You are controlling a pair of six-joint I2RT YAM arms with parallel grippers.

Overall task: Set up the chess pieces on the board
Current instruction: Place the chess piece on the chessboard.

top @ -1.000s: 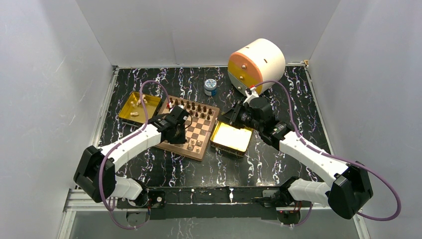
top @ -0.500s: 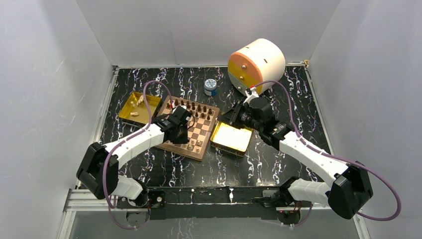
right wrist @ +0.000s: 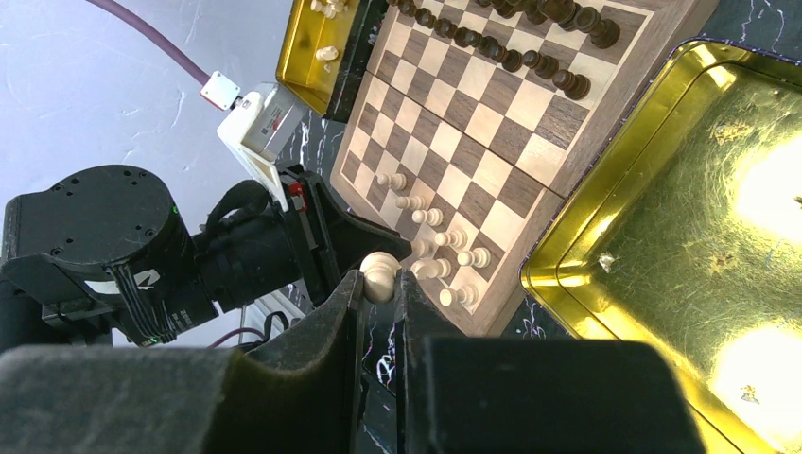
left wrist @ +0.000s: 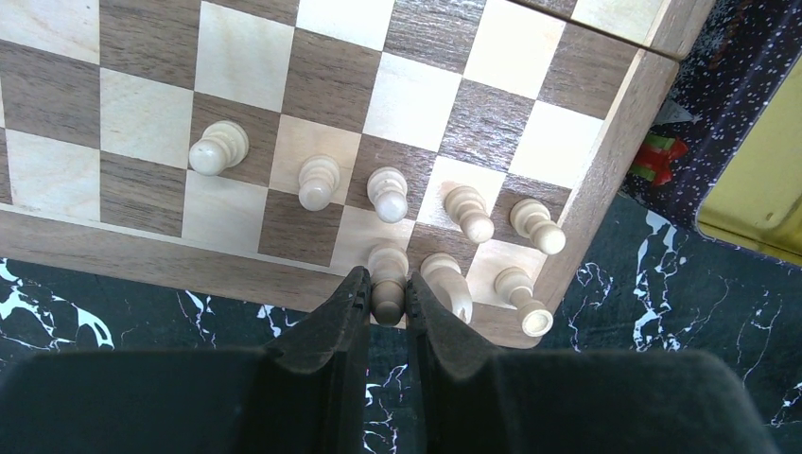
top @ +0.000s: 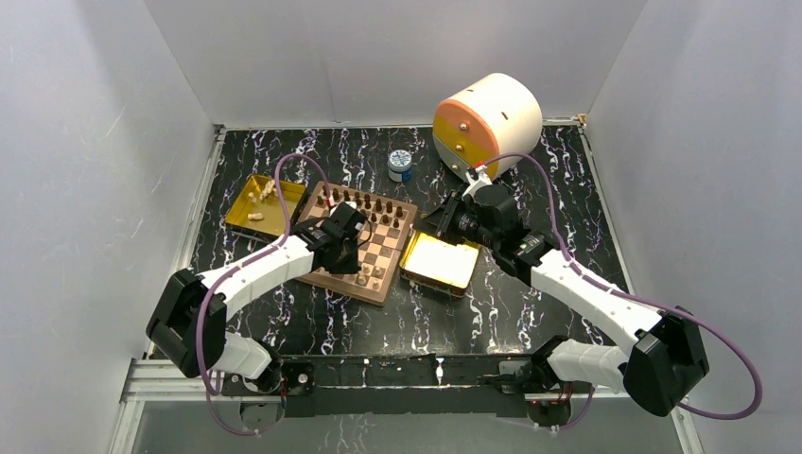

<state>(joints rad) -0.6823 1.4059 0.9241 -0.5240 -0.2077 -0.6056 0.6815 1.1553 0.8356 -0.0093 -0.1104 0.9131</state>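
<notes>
The board (top: 383, 248) lies mid-table, with dark chess pieces (top: 364, 200) lined along its far edge and several pale ones (top: 369, 276) at its near right corner. My left gripper (left wrist: 386, 293) is shut on a pale piece (left wrist: 387, 284) that stands upright at the board's near rim (left wrist: 605, 180), beside other pale pieces (left wrist: 388, 194). From above, the left gripper (top: 345, 248) hangs over the board's near part. My right gripper (right wrist: 380, 287) is shut on another pale piece (right wrist: 380, 274), held off the board beside its right edge; in the top view the right gripper (top: 437, 219) sits above the right tray's far end.
A gold tray (top: 248, 200) left of the board holds a few pale pieces. A second gold tray (top: 440, 260) lies right of the board. A white and orange cylinder (top: 487, 123) and a small jar (top: 400, 165) stand at the back.
The left arm has shifted a little to the right over the board, still shut on its pale piece. The right arm has not moved.
</notes>
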